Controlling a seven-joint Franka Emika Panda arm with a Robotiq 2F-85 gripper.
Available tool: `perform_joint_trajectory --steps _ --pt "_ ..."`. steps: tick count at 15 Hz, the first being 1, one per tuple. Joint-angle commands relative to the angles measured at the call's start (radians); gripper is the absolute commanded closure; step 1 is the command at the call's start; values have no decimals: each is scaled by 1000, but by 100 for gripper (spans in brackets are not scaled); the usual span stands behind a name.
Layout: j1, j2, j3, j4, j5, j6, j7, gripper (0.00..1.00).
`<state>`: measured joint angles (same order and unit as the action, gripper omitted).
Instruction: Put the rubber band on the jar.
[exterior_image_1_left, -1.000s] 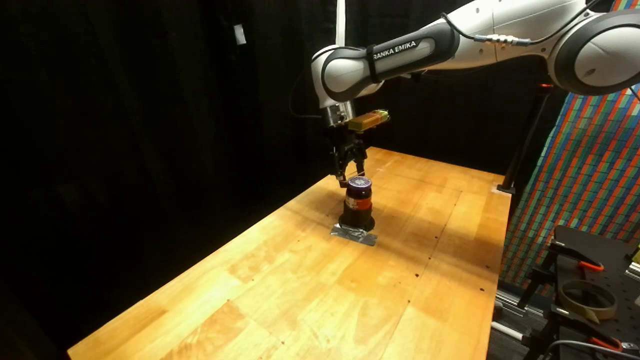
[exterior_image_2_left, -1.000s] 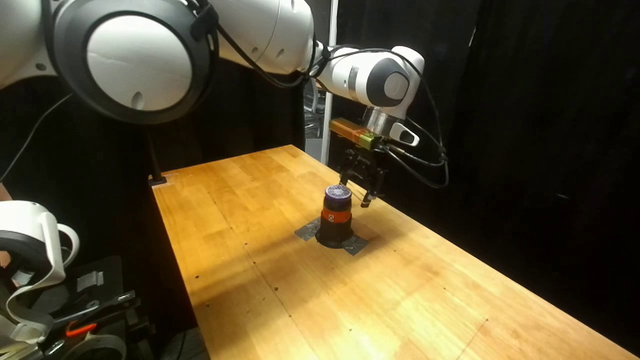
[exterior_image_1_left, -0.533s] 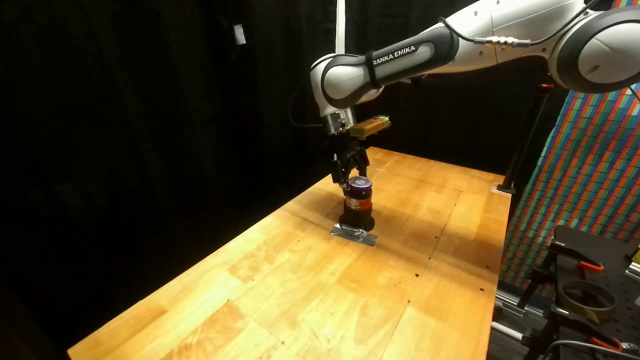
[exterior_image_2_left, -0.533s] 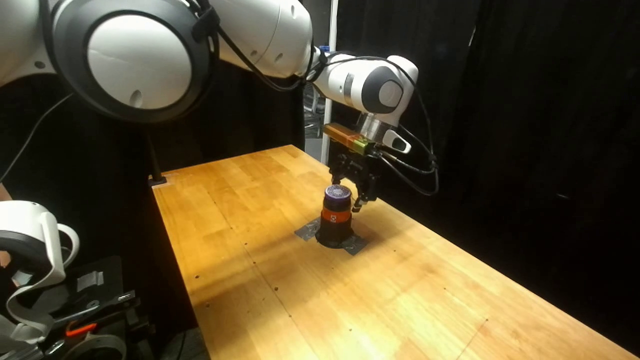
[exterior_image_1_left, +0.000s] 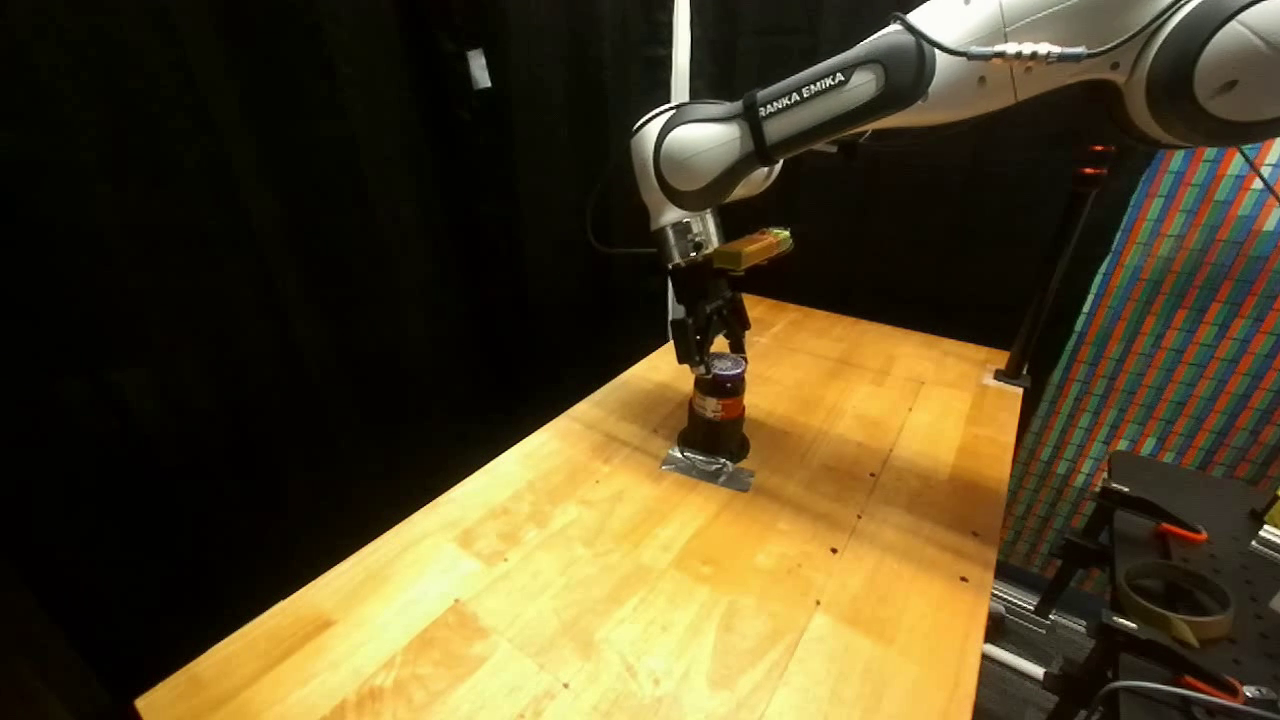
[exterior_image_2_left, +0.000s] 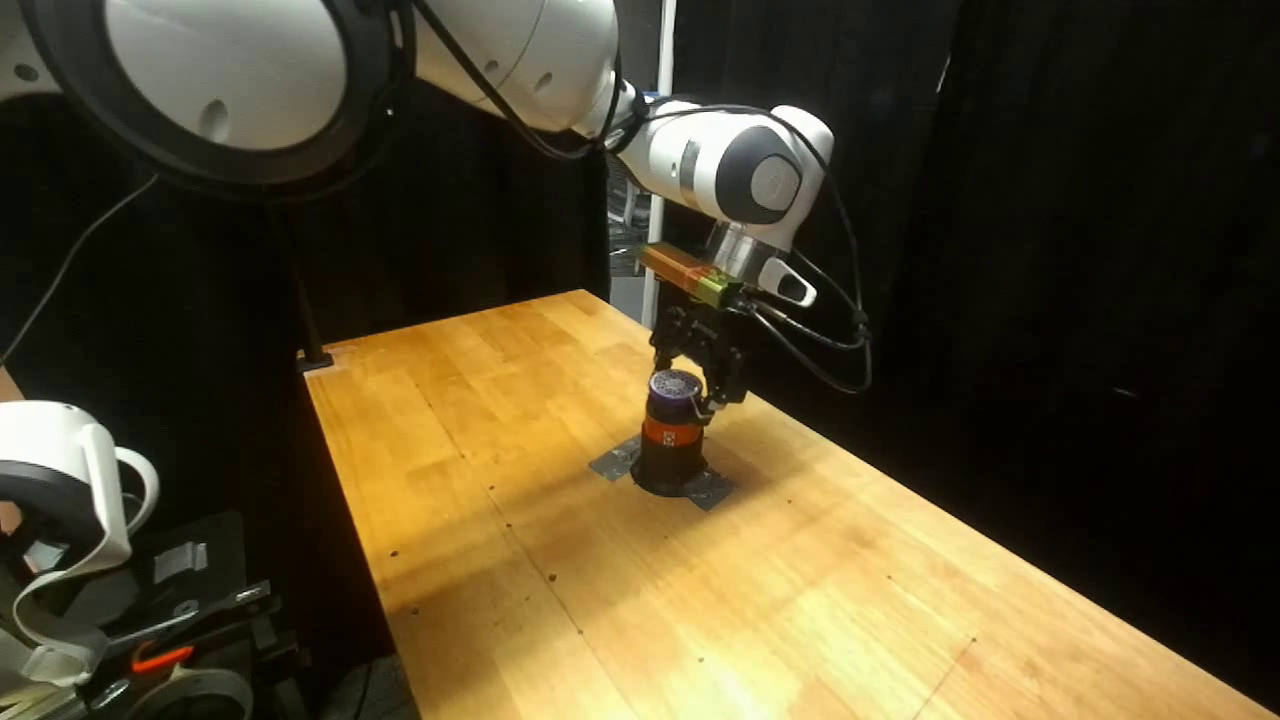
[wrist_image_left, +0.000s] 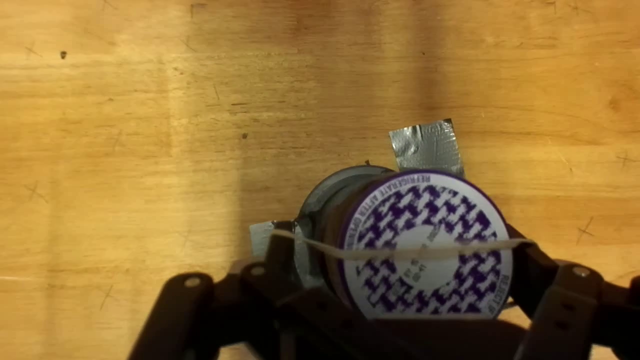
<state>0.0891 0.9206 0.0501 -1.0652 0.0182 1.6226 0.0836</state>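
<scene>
The thin, pale rubber band (wrist_image_left: 403, 253) was already on the black claw (wrist_image_left: 403, 239), stretched between fingers that stood wide on either side of the purple-and-white lid (wrist_image_left: 427, 275); whether it touched the lid could not be told. What remained, it seemed, was easing it down and slipping it off around the squat, dark, orange-labelled jar (exterior_image_2_left: 670, 428), upright in a black holder (exterior_image_2_left: 668, 470) on the wooden counter (exterior_image_1_left: 620, 560). In an exterior view the white-and-grey jointed arm (exterior_image_1_left: 950, 90) extended from the right, claw pointing down.
</scene>
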Motion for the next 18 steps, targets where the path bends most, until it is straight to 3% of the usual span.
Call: perform_joint_trajectory --steps 1,11,18 --pt "-24 -117 5 -191 29 69 -28 0" --pt "-54 -316 3 -551 89 346 -67 0" --pt "-38 -333 7 -627 70 544 -113 0"
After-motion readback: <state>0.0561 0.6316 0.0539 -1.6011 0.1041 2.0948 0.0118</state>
